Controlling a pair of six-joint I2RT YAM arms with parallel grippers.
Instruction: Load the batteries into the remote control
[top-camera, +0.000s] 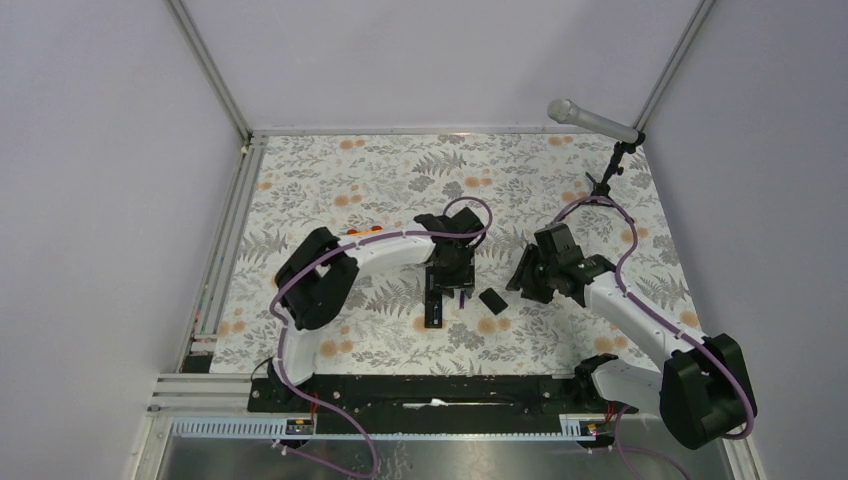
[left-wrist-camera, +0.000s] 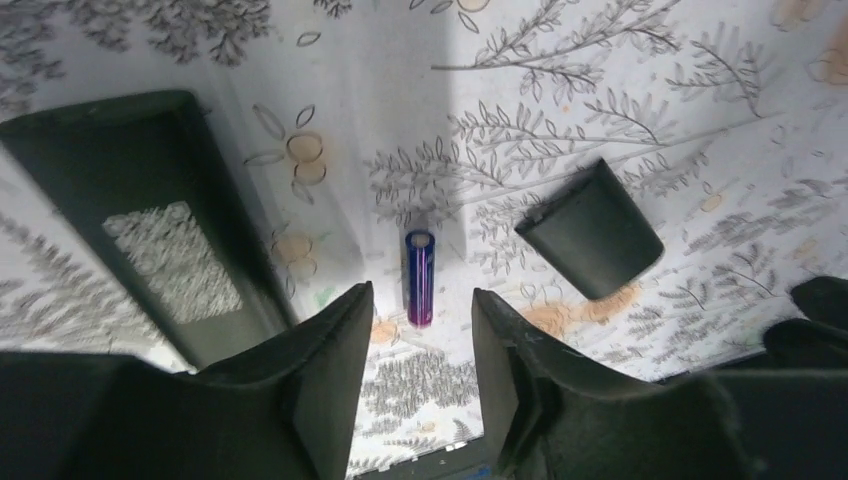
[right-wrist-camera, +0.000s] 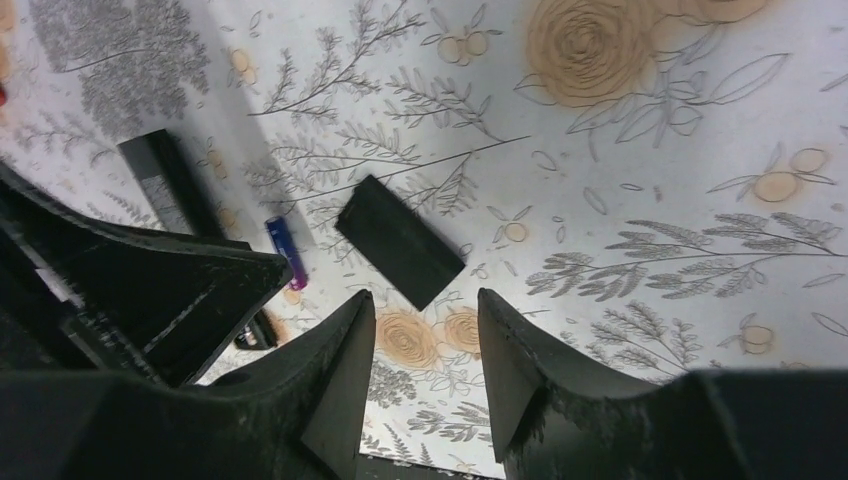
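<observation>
**Top view with both wrist views.** The bases of the left arm (top-camera: 315, 285) and the right arm (top-camera: 700, 385) stand at the near edge of the worktop (top-camera: 330, 180), which is covered in a floral print. Both arms reach inward toward its middle.

The left tool (left-wrist-camera: 421, 292) hangs over the worktop with its jaws moderately apart and nothing between them. Through that gap one purplish-blue battery (left-wrist-camera: 420, 277) is seen lying flat on the worktop, its long axis running away from the wrist camera. As far as this view shows, neither finger touches it.

To the battery's left lies the remote control (left-wrist-camera: 150, 225), a slim black bar with a pale rectangular patch on its upper face. Whether the patch is an open compartment cannot be told. To the battery's right lies a small flat black cover (left-wrist-camera: 590, 228), apart from both the battery and the remote control.

The right tool (right-wrist-camera: 426, 294) hovers near the cover, on its right, with its jaws likewise moderately apart and empty.

Farther back, an orange item (top-camera: 365, 232) shows above the left forearm and is mostly hidden by it. At the far right corner a microphone (top-camera: 590, 118) sits on a small stand.
</observation>
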